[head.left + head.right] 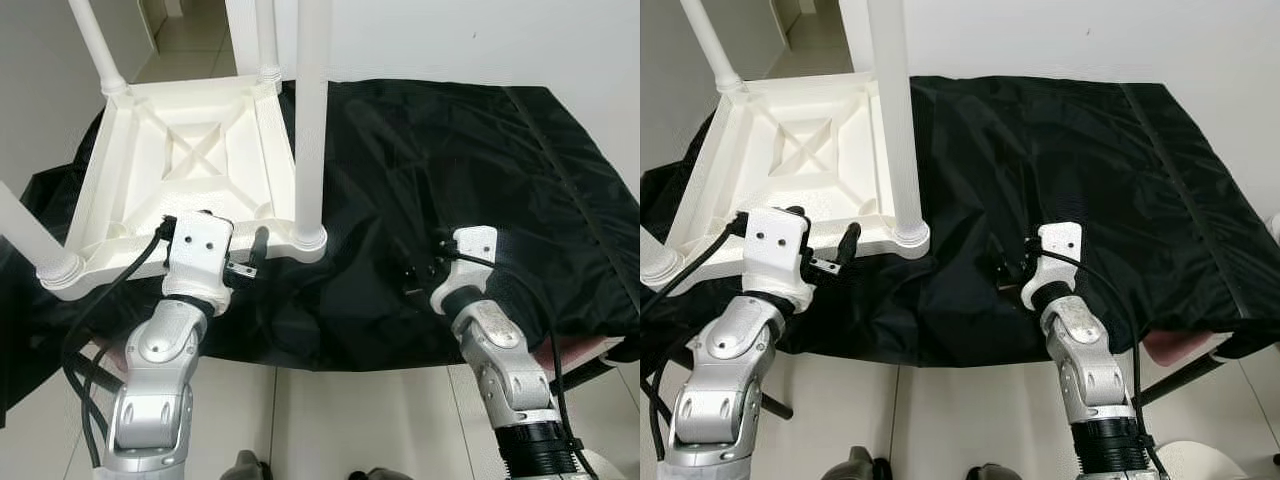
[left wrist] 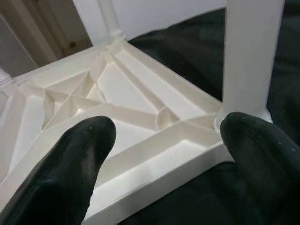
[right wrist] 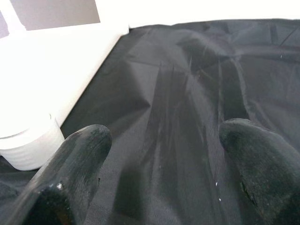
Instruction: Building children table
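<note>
Left gripper (image 1: 244,262): nearest item on the robot's left, at the near edge of the white children's table (image 1: 185,170). Jaws wide, holding nothing; in the left wrist view one black finger (image 2: 70,164) lies over the table's ribbed underside, the other just beside the base of the near right leg (image 1: 309,120).

Right gripper (image 1: 420,270): on the robot's right, low over the black cloth (image 1: 480,180), well apart from the table. Jaws wide, holding nothing.

Worktop: covered by the black cloth, creased, hanging over the near edge.

White children's table: upside down on the cloth on the robot's left side, cross-ribbed underside facing up. Legs stand upright from the corners: near left leg (image 1: 30,240), near right leg, far left leg (image 1: 97,45).

Floor (image 1: 330,420): pale tile, below the worktop's near edge.
</note>
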### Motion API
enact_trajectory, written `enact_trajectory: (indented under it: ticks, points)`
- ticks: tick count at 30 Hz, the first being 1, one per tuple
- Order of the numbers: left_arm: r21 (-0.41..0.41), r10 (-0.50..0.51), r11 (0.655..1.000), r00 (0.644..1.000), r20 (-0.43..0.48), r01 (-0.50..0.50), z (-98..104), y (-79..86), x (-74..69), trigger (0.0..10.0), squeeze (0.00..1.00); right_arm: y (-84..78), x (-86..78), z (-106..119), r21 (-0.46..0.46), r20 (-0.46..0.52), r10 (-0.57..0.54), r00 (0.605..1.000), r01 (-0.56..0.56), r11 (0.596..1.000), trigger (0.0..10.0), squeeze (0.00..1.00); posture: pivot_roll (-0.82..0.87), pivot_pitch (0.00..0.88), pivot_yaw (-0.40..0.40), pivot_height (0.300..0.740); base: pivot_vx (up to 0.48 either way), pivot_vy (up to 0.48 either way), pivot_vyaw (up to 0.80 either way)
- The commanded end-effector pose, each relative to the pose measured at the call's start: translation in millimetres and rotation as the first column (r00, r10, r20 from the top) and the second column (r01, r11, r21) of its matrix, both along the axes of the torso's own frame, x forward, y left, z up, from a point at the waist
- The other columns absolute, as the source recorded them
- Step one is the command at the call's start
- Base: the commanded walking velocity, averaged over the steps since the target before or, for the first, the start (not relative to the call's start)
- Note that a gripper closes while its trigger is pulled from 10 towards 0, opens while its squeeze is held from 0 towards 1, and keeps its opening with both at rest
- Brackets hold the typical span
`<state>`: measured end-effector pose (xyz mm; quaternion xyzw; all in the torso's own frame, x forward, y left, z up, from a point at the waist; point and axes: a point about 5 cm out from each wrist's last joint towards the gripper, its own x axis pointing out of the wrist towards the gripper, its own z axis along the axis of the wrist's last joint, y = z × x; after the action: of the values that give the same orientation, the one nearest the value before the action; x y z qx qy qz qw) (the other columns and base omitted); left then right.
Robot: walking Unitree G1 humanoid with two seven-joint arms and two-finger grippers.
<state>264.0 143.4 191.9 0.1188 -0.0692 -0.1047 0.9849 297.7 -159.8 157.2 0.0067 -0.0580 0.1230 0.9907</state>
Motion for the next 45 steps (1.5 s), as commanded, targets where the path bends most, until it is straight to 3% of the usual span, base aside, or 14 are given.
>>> enact_trajectory:
  ticks: [1,7,11,17,25,31,36,45]
  points:
    - [-0.017,0.062,0.998,0.998,0.009,-0.062,-3.2,1.7,3.1,10.0,0.0,2.7,-2.1,-2.6,-0.028,0.006,-0.002,1.0,0.002,1.0,10.0,0.0,-0.06,0.066,0.052,0.74,0.0,0.0,0.0]
    - [-0.012,0.052,0.999,0.998,0.029,-0.051,-10.8,-3.9,2.1,10.0,0.0,-0.7,-3.1,-5.7,-0.055,0.023,-0.067,0.997,0.069,0.996,10.0,0.0,-0.06,0.058,0.035,0.74,0.0,0.0,0.0]
    - [-0.07,0.07,0.995,0.998,0.001,-0.07,-21.5,-8.9,3.8,10.0,0.0,5.3,2.6,-1.8,-0.072,0.081,-0.144,0.986,0.149,0.986,10.0,0.0,-0.07,0.04,0.002,0.74,0.0,0.0,0.0]
    - [-0.084,0.081,0.993,0.997,-0.011,-0.082,-31.9,-7.9,4.9,10.0,0.0,14.2,5.8,-4.5,-0.076,0.09,-0.099,0.991,0.106,0.991,10.0,0.0,-0.07,0.022,-0.006,0.74,0.0,0.0,0.0]
    - [-0.121,0.132,0.983,0.99,-0.056,-0.138,-57.2,-0.2,1.9,10.0,0.0,6.1,1.8,-14.7,-0.028,0.08,-0.139,0.987,0.142,0.99,10.0,0.0,-0.1,0.014,0.005,0.74,0.0,0.0,0.0]
    - [-0.148,0.144,0.978,0.989,-0.024,-0.146,-48.4,7.1,-7.1,10.0,0.0,2.5,-12.5,-17.9,-0.036,0.109,-0.164,0.98,0.169,0.985,10.0,0.0,-0.11,0.058,0.013,0.74,0.0,0.0,0.0]
    - [-0.149,0.147,0.978,0.989,0.005,-0.145,-43.5,10.0,-5.7,10.0,0.0,2.4,-11.8,-18.8,-0.036,0.107,-0.156,0.982,0.161,0.986,10.0,0.0,-0.1,0.066,0.012,0.74,0.0,0.0,0.0]
    - [-0.098,0.129,0.987,0.992,0.008,-0.127,-53.3,5.3,-3.7,10.0,0.0,6.9,-8.8,-28.0,-0.05,0.091,-0.166,0.982,0.171,0.984,10.0,0.0,-0.09,0.057,0.016,0.74,0.0,0.0,0.0]
